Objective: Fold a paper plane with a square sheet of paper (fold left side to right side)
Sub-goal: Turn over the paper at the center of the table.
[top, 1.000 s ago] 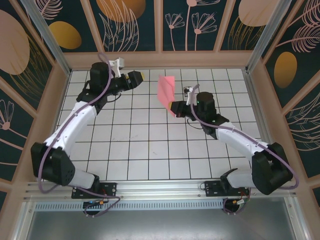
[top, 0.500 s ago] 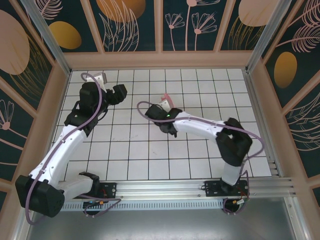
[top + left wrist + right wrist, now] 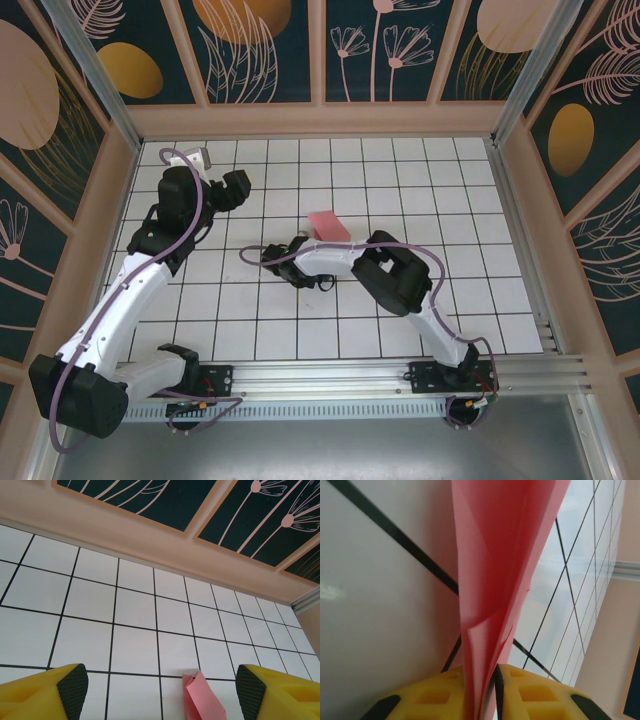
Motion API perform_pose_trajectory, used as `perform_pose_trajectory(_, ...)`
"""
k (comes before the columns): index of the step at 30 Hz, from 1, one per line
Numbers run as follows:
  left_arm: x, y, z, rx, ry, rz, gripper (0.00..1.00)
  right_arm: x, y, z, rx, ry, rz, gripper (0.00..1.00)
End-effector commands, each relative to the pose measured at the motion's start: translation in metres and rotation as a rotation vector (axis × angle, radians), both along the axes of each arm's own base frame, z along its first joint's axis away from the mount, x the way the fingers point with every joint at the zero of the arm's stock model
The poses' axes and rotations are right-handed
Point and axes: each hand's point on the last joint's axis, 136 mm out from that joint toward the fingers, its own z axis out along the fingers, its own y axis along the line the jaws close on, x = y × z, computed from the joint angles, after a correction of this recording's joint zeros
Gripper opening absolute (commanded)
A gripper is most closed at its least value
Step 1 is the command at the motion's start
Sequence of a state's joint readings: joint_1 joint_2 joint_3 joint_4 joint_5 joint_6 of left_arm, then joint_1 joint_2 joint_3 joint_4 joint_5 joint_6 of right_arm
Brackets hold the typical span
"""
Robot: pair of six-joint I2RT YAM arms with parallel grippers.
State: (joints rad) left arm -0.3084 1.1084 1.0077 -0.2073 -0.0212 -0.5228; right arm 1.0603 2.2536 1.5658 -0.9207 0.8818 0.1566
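Note:
The square sheet of paper (image 3: 328, 225) is folded into a narrow, creased pink shape and sits low over the tiles near the table's middle. My right gripper (image 3: 321, 245) reaches in from the near side. In the right wrist view its yellow fingers (image 3: 530, 690) stand close on either side of the paper (image 3: 505, 555), whose lower end runs down between the pads at my right gripper (image 3: 485, 675). My left gripper (image 3: 243, 183) hovers at the back left, about two tiles from the paper. It stands open (image 3: 161, 682) with nothing between its fingers, and the paper's pointed end (image 3: 202, 700) shows between them on the tiles.
The white grid table (image 3: 250, 300) is walled by a wooden rim (image 3: 320, 120) and patterned panels. The right arm's elbow (image 3: 395, 275) bends over the centre right, with a cable loop (image 3: 258, 255) left of its wrist.
The right arm has swung left and down, bringing the paper from upright at the back centre to low over the middle tiles. The left gripper has drawn back to the left and widened.

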Motion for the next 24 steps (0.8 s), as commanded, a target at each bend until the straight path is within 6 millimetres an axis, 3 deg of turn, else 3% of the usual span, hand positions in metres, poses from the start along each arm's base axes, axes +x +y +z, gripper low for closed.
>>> perform_pose_trajectory(1, -0.004, 0.002, 0.000, 0.027, -0.005, -0.002, 0.80, -0.008, 0.010, 0.006, 0.037, 0.060, 0.004, 0.30)
perform_pose_trajectory(5, -0.003, -0.003, -0.005, 0.017, 0.010, -0.026, 0.80, -0.023, 0.024, 0.011, 0.144, 0.110, 0.029, 0.46)
perform_pose_trajectory(10, -0.001, -0.025, -0.011, -0.063, 0.024, -0.121, 0.80, -0.041, 0.038, 0.035, 0.331, 0.177, 0.035, 0.67)
perform_pose_trajectory(11, -0.002, -0.030, -0.025, -0.077, 0.053, -0.144, 0.79, -0.045, 0.040, 0.043, 0.380, 0.187, 0.037, 0.70)
perform_pose_trajectory(16, 0.001, -0.060, -0.059, -0.164, 0.158, -0.268, 0.75, -0.056, 0.048, 0.085, 0.641, 0.188, 0.064, 0.78)
perform_pose_trajectory(20, -0.001, -0.098, -0.095, -0.291, 0.272, -0.438, 0.64, -0.044, 0.033, 0.113, 0.900, 0.180, 0.037, 0.78)
perform_pose_trajectory(24, 0.000, -0.132, -0.132, -0.332, 0.371, -0.525, 0.60, -0.023, 0.008, 0.133, 1.204, 0.171, -0.005, 0.78)
